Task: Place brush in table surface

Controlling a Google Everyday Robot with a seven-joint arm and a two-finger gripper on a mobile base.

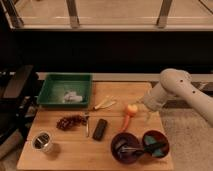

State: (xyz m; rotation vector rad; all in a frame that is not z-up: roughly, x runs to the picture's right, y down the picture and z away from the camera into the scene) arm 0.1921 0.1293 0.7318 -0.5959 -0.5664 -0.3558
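brush (pixel 129 149) in purple bowl (pixel 115 141), table surface (pixel 75 150) front edge | hand (pixel 146 110) near right edge, grip cannot tell

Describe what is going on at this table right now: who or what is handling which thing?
A one-armed robot reaches in from the right. Its gripper hangs over the right edge of the table surface, close to the carrot, and is not touching the brush. The brush lies in the purple bowl at the front, so it has not yet been placed on the wood. The green tray, black block and metal cup sit untouched.
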